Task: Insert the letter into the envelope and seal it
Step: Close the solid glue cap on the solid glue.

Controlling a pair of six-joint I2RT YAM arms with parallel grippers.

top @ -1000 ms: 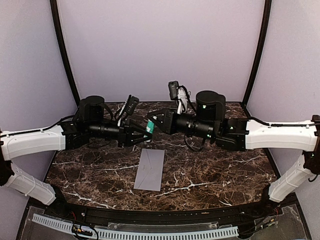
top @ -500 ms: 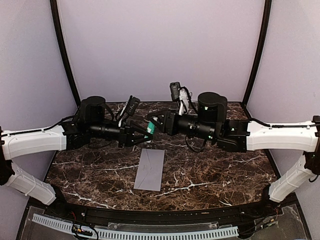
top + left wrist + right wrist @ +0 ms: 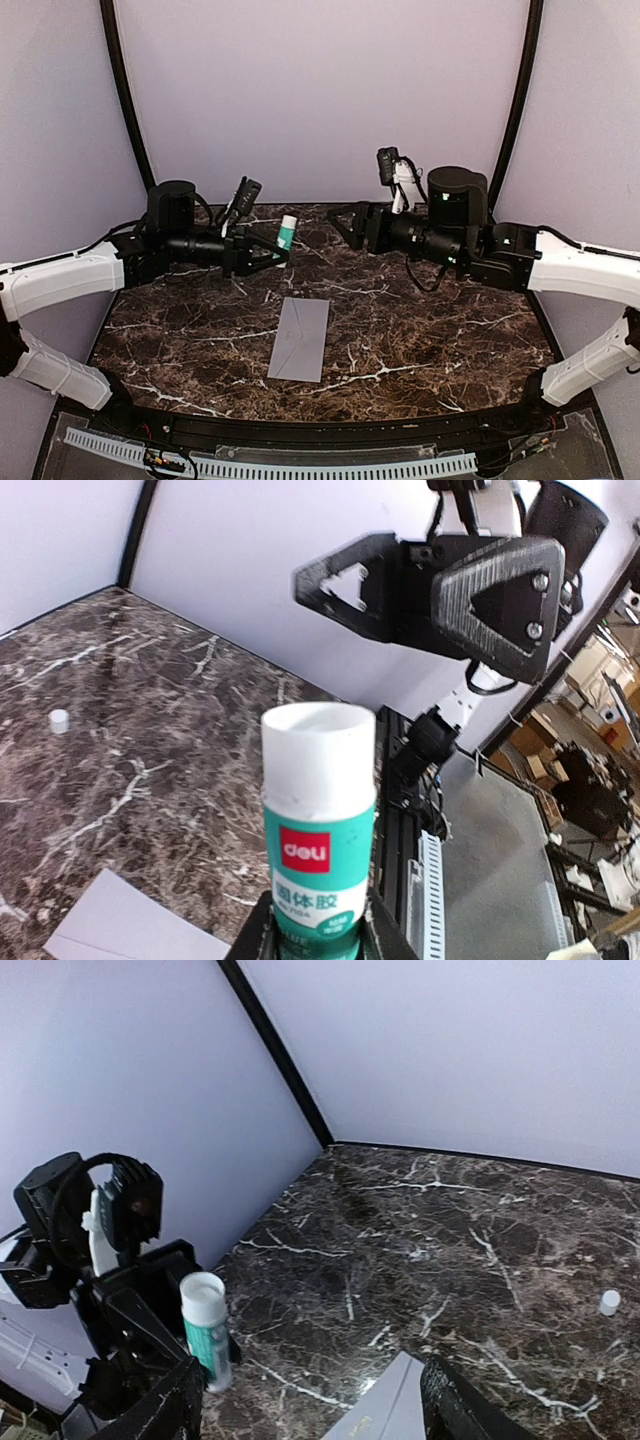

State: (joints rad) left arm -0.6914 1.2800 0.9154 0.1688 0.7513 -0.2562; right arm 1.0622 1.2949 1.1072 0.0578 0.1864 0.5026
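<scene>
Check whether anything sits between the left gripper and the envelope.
Nothing visible. The left gripper holds the glue stick above the table; the envelope lies flat and uncovered nearer the bases. The right gripper is open, off to the right. A small white cap lies well clear.

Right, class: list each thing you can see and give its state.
Left fingers: shut on the glue stick.
Glue stick: upright.
Right fingers: open, empty.
Envelope: lying flat, flap folded down; sealed or not, cannot tell.
Small white piece: lying loose on the table.
</scene>
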